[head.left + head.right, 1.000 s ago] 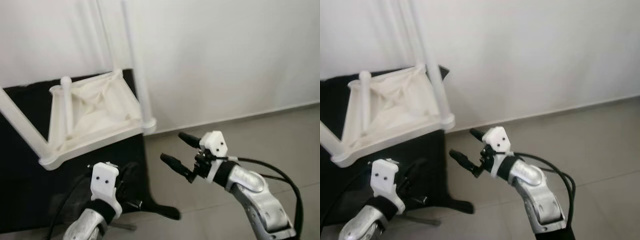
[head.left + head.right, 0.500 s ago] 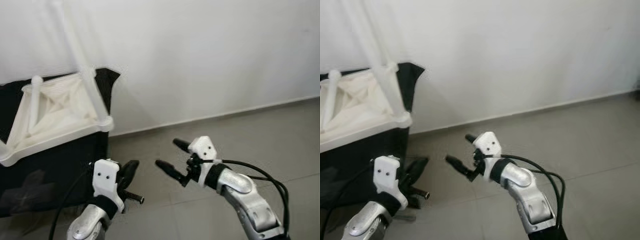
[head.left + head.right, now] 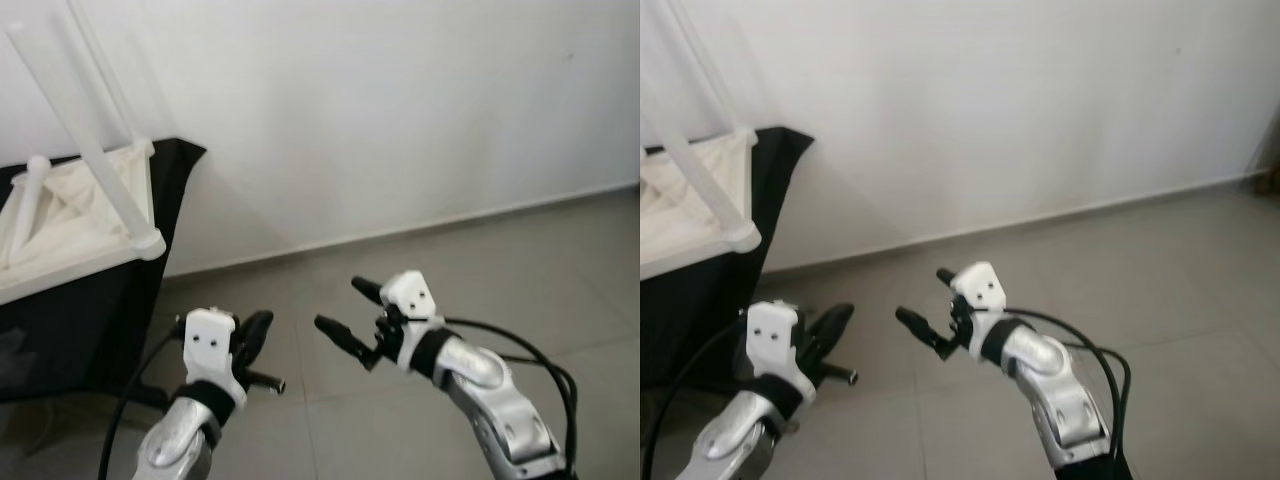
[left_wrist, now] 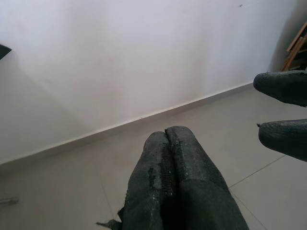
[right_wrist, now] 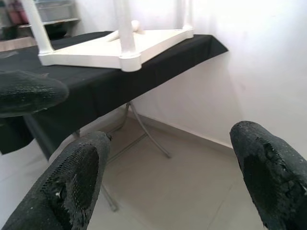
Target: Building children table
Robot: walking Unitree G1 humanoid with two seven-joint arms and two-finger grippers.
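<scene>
Children's table (image 3: 75,215), white, lies upside down on the black-draped bench (image 3: 75,320) at the robot's far left, by the wall (image 3: 400,110). One leg (image 3: 85,140) slants up from the near corner of the frame, and a loose leg lies on the underside further back. In the right wrist view the underside has legs standing up from it and a loose one lying on it: a pale frame flat on the black cloth (image 5: 110,79), with the bench's thin metal legs (image 5: 144,132) splayed on the floor below.

Grey tiled floor (image 3: 480,270) spreads ahead, meeting the wall at a pale skirting line.

Now the arms, both raised over the tiles, well clear of the table. Right pincer (image 3: 348,315) points toward the robot's left, fingers (image 5: 72,187) spread wide apart with nothing between them; the table sits well beyond its tips. Left pincer (image 3: 258,345) hangs low beside the bench edge, fingers (image 4: 172,182) pressed tight together, gripping nothing. A small metal bolt (image 3: 265,381) pokes out just beside it.
</scene>
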